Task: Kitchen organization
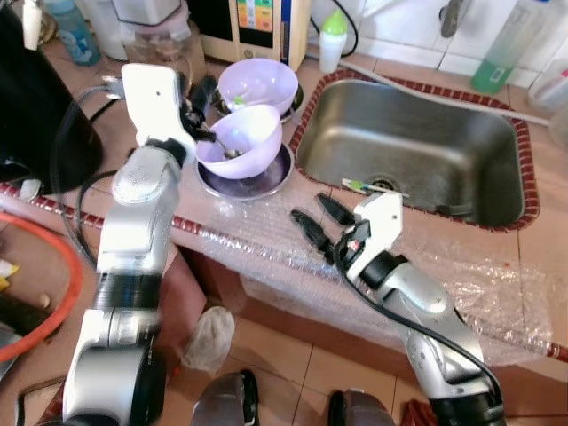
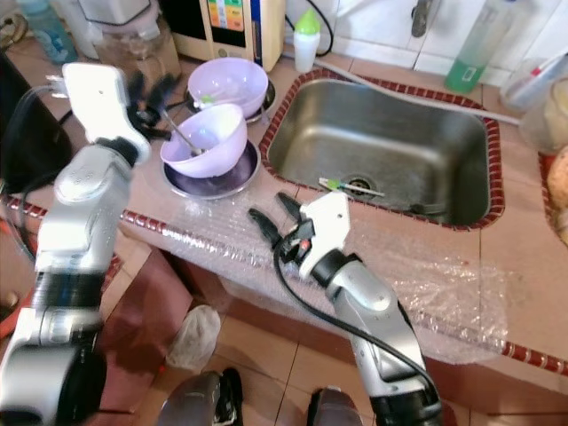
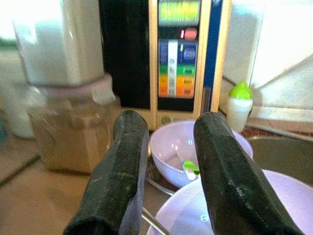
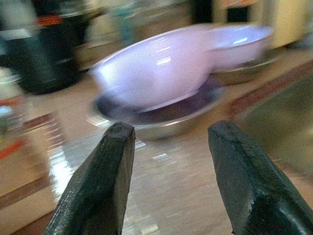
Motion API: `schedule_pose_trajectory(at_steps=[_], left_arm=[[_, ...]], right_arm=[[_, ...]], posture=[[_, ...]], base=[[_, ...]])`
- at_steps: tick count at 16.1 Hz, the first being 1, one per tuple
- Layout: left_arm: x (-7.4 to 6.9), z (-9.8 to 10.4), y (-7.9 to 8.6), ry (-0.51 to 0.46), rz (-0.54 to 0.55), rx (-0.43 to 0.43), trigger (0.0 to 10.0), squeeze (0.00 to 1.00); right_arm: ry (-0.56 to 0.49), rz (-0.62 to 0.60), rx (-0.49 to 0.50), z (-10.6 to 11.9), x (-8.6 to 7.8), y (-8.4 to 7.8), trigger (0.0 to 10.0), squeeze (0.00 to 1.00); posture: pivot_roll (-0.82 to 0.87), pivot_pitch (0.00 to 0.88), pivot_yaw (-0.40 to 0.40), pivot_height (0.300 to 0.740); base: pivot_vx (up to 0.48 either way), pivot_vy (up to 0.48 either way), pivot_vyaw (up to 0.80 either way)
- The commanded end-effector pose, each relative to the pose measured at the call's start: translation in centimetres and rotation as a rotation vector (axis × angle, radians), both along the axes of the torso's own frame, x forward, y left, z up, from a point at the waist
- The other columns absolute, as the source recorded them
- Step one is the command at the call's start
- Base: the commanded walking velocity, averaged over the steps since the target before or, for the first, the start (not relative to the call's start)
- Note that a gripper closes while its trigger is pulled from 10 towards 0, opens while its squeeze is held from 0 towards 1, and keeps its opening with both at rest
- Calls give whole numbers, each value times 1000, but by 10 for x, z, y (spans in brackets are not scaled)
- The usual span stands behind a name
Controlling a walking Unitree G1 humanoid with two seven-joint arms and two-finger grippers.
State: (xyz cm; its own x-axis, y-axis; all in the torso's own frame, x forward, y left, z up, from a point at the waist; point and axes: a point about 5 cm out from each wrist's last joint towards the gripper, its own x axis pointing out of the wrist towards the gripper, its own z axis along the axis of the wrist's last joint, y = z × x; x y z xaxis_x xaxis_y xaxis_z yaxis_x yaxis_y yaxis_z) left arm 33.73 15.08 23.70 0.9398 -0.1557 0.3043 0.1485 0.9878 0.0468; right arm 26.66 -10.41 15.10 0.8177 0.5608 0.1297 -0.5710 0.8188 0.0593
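A lavender bowl sits tilted in a shallow steel dish on the counter, left of the sink. A metal spoon lies inside it. My left gripper is at the bowl's left rim. In the left wrist view its fingers stand apart, so the gripper is open. The bowl's rim and the spoon handle lie low between them. A second lavender bowl rests in another steel dish behind. My right gripper hovers open over bubble wrap at the counter's front edge, pointing at the bowls.
A steel sink lies right of the bowls. A microwave, a blender jar and a green-capped bottle line the back. A green bottle stands behind the sink. A crumpled bag lies on the floor.
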Motion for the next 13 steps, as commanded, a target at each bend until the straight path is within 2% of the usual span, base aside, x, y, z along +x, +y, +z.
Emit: schedule_pose_trajectory(at_steps=[1, 2, 4, 5, 6, 7, 8, 9, 10, 11, 13], left_arm=[[-8, 0, -2, -14, 10, 26, 10000, 1000], [-18, -3, 0, -23, 33, -2, 10000, 1000], [-33, -10, -2, -83, 54, 77, 10000, 1000], [-40, -12, -2, -93, 72, 84, 10000, 1000], [-44, -15, -1, -80, 92, 94, 10000, 1000], [-43, -21, 1, -24, 100, 68, 10000, 1000], [-42, -22, 1, -10, 103, 61, 10000, 1000], [-35, -22, 8, 13, 121, 50, 10000, 718], [-31, -23, 12, 35, 127, 39, 10000, 0], [-16, -25, 25, 85, 155, 10, 10000, 0], [0, -32, 40, 168, 184, -32, 10000, 0]], right_arm=[[-20, -64, -12, 1, 4, -7, 10000, 0], [-49, -124, -43, 1, 8, -12, 10000, 0], [-49, -167, -32, 0, 14, -16, 10000, 0], [-55, -167, -37, 0, 15, -15, 10000, 0], [-63, -169, -38, 0, 17, -14, 10000, 0], [-71, -167, -35, 1, 19, -12, 10000, 0], [-74, -167, -35, 1, 19, -12, 10000, 0], [-76, -161, -33, 1, 18, -10, 10000, 0], [-79, -159, -33, 1, 18, -10, 10000, 0], [-71, -156, -28, -1, 14, -9, 10000, 0], [-58, -156, -25, -3, 7, -11, 10000, 0]], posture=[[-19, 88, 45, 740], [-7, 72, 40, 740], [6, 60, 33, 740], [10, 58, 31, 740], [16, 54, 27, 740], [21, 54, 23, 740], [21, 54, 23, 740], [19, 64, 24, 740], [16, 71, 26, 740], [6, 86, 31, 740], [-15, 116, 37, 740]], base=[[0, 0, 0], [0, 0, 0], [0, 0, 0], [0, 0, 0], [0, 0, 0], [0, 0, 0], [0, 0, 0], [0, 0, 0], [0, 0, 0], [0, 0, 0], [0, 0, 0]])
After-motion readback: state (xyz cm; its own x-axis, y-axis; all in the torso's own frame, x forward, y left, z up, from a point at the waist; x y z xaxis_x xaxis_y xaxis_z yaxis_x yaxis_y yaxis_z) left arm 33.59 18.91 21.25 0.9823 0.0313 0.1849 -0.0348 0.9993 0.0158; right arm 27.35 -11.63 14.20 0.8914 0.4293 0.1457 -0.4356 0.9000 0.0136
